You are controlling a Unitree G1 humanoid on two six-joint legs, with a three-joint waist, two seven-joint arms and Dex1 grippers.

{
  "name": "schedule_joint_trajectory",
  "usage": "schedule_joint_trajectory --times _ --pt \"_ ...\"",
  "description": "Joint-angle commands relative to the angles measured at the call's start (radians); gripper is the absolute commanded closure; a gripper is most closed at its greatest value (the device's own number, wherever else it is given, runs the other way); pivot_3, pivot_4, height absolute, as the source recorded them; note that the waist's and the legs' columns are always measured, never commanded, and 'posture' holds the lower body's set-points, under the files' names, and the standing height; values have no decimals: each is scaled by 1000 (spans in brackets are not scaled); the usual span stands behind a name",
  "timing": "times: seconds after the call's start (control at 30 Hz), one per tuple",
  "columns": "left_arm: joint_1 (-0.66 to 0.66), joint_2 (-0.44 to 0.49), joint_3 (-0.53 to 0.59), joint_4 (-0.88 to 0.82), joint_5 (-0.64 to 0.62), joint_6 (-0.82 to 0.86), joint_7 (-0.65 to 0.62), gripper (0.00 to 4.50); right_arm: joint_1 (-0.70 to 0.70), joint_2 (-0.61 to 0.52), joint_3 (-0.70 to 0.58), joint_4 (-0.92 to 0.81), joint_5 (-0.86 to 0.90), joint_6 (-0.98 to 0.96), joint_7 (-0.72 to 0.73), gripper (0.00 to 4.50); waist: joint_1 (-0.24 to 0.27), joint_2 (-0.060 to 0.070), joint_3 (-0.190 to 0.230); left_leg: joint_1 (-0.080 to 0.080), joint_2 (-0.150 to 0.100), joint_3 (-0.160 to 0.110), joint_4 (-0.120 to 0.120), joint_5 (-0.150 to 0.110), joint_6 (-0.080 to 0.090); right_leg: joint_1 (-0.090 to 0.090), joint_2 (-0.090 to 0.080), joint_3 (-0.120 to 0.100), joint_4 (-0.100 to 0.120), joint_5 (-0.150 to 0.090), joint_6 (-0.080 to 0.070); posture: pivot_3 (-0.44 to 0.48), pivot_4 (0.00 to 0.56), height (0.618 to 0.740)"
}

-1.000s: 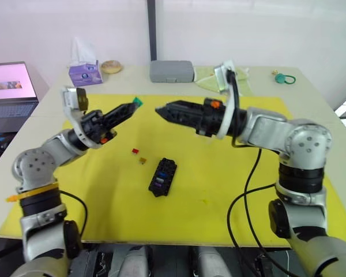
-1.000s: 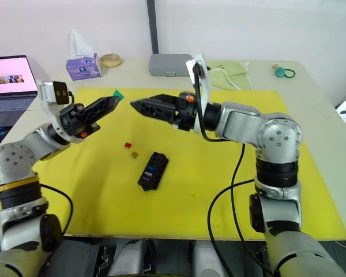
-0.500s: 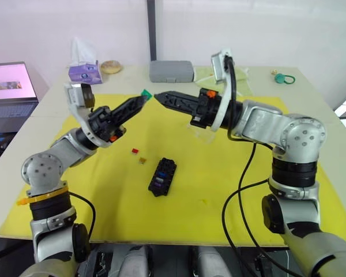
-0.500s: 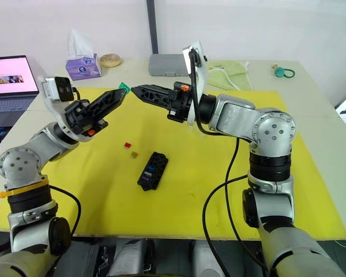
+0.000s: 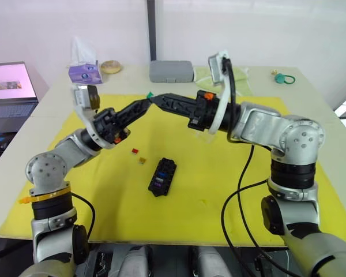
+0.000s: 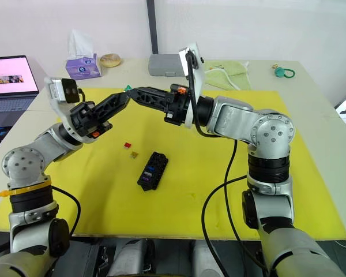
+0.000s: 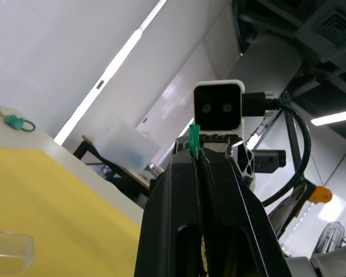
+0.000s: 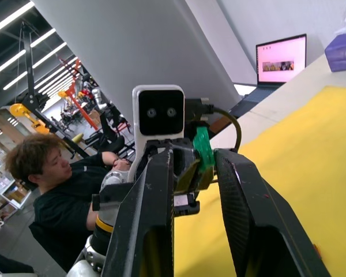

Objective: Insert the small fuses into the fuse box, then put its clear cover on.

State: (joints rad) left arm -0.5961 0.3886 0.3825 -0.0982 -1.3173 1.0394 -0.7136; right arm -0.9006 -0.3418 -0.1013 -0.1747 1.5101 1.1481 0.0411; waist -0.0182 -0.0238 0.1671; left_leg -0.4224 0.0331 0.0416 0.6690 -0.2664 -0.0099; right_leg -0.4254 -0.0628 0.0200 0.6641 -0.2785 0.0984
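Observation:
My left gripper is shut on a small green fuse, held up above the far part of the yellow mat. My right gripper meets it tip to tip and is closing, its fingers on either side of the green fuse. The black fuse box lies lower on the mat with blue and purple chips in its slots. A red fuse and an orange fuse lie loose to its left. The clear cover rests on the mat.
Beyond the mat stand a grey case, a purple tissue box, a green cloth and a green ring. A laptop is at the far left. A person sits off to the left, beside the table.
Both grippers have moved towards each other above the mat. Their tips, apart a second ago, now meet at the green fuse, which sits between the right gripper's fingers.

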Motion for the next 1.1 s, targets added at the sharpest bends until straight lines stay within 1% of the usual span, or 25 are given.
schedule_joint_trajectory --times 0.03,0.37,0.5,0.53,0.57,0.67,0.7,0.77,0.8,0.83,0.9,0.93,1.0,1.07,1.1 --pt "-12 10 0 -19 -26 -21 4 4500 0 -3 4 -42 15 -13 3 4466 1 0 0 0 0 0 0 0 0 0 0 0 0 0 0 0 150 737" --pt "-2 24 -11 -23 -27 -18 0 4500 7 3 4 -49 26 -26 -11 4466 0 0 0 0 0 0 0 0 0 0 0 0 -1 0 0 0 150 737" --pt "2 43 -15 -13 -22 -11 -9 4500 8 -2 5 -51 25 -25 -8 4466 0 0 0 0 0 0 0 0 0 0 0 0 -1 0 0 0 150 737" --pt "5 50 -18 -12 -17 -11 -14 3845 8 -4 6 -52 24 -24 -6 4500 0 0 0 0 0 0 0 0 0 0 0 0 -1 0 0 0 150 737" --pt "8 58 -19 -11 -15 -9 -22 3521 7 -6 6 -52 23 -24 -4 4500 -1 0 0 0 0 0 0 0 0 0 0 0 -1 0 0 0 150 737" --pt "26 98 -30 -18 15 -11 -50 1946 4 -19 8 -56 12 -22 9 4500 -1 0 0 0 0 0 -1 0 0 0 0 0 -1 0 0 0 150 737" --pt "36 124 -34 -19 30 -7 -71 1445 1 -27 8 -58 2 -21 18 4500 -1 0 0 0 0 0 -1 0 0 0 0 0 -1 0 0 0 150 737" --pt "53 197 -34 -2 69 -7 -119 1445 -9 -61 8 -62 -29 -16 53 4500 -1 0 0 0 0 0 -1 0 0 0 0 0 -1 0 0 0 150 737" --pt "66 258 -51 2 119 -22 -165 1445 -19 -98 15 -67 -67 -10 88 4500 -1 0 0 0 0 0 -1 0 0 0 0 0 -1 0 0 0 150 737" --pt "74 298 -66 5 156 -36 -198 1445 -24 -125 21 -70 -94 -7 114 4500 -1 0 0 0 0 0 -1 0 0 0 1 0 -1 0 0 0 150 737" --pt "101 431 -136 -11 292 -101 -305 1445 -54 -251 93 -107 -223 14 228 4500 -1 1 1 0 0 1 -2 0 0 -1 1 0 -2 0 0 0 150 737" --pt "110 472 -162 -17 335 -125 -342 1445 -61 -293 123 -121 -269 15 274 4500 -1 1 1 -1 0 1 -2 0 0 -2 1 0 -2 0 -1 0 150 737" --pt "135 549 -200 -35 399 -177 -427 1445 -69 -372 191 -163 -355 11 369 4500 1 2 1 -1 0 2 -3 0 0 -2 1 0 -3 -1 -1 0 150 737" --pt "209 661 -216 -86 477 -258 -551 1445 -63 -467 314 -263 -475 -9 484 4500 0 1 1 -1 0 2 -4 0 0 -3 1 0 -5 -1 -1 0 150 737" --pt "234 691 -217 -101 496 -284 -589 1445 -60 -492 349 -291 -514 -20 524 4500 -1 2 1 -2 0 2 -5 0 0 -3 1 0 -6 -1 -1 0 150 737"
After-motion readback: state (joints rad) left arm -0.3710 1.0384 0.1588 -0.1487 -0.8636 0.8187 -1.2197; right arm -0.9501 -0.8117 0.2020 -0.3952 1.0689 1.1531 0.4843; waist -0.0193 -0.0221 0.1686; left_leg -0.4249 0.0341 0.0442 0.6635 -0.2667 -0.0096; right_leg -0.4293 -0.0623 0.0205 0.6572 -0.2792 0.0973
